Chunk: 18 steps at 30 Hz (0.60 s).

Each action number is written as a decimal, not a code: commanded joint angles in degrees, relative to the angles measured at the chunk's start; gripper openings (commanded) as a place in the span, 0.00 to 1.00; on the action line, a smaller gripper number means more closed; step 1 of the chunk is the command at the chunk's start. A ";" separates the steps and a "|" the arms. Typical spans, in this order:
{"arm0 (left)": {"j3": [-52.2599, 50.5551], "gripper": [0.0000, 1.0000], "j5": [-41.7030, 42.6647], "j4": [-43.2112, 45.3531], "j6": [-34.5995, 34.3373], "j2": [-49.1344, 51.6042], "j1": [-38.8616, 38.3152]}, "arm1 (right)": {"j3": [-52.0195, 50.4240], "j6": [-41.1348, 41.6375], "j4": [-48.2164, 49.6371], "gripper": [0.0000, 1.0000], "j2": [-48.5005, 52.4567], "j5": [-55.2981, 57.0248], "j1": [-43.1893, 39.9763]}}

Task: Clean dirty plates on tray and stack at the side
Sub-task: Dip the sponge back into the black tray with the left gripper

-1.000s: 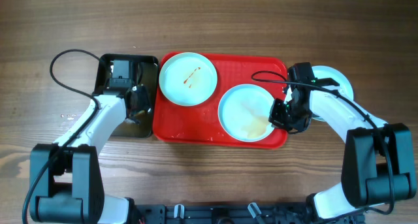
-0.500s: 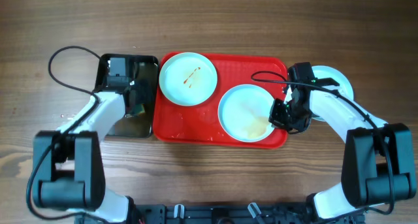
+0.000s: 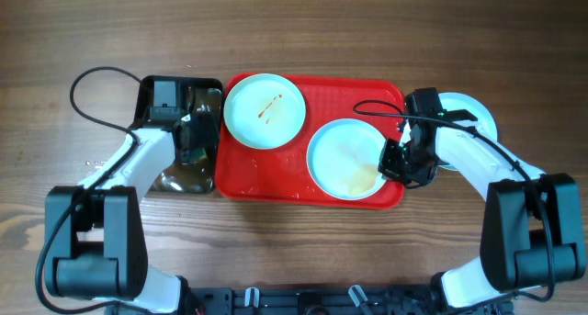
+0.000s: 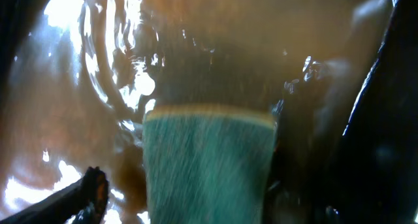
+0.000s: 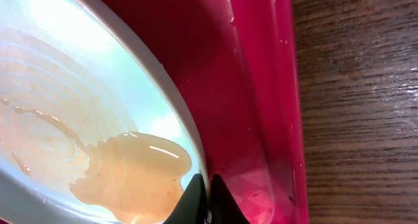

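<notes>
R fingers (image 5: 208,208) pinched on the rim of the wet plate (image 3: 347,158); L fingers (image 3: 191,142) low in the black tray (image 3: 163,182).
That plate: pale mint, raised rim, cloudy orange-tinged puddle by my grip, front-R on the red tray (image 3: 340,93). Back-L sits the smeared plate (image 3: 265,110), w/ a brown-orange streak at centre. The third plate (image 3: 478,111) is on the bench (image 3: 303,30) off the tray's R end. L grip on the green sponge (image 4: 206,165) in murky water: none, fingers open. Vs 1 s ago: L wrist moved up the black tray; R and plates unchanged.
</notes>
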 commanded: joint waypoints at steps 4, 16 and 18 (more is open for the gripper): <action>-0.66 0.73 3.50 -4.37 0.17 -0.72 0.11 | -0.85 -1.20 -0.31 0.04 -0.46 2.01 -0.11; 1.25 0.71 -1.18 -3.13 3.63 -1.18 0.17 | -0.85 -1.20 -0.44 0.04 -0.48 2.01 -0.11; 1.22 0.79 -1.09 -1.31 3.63 -1.18 0.17 | -0.85 -1.20 -0.44 0.04 -0.46 2.01 -0.11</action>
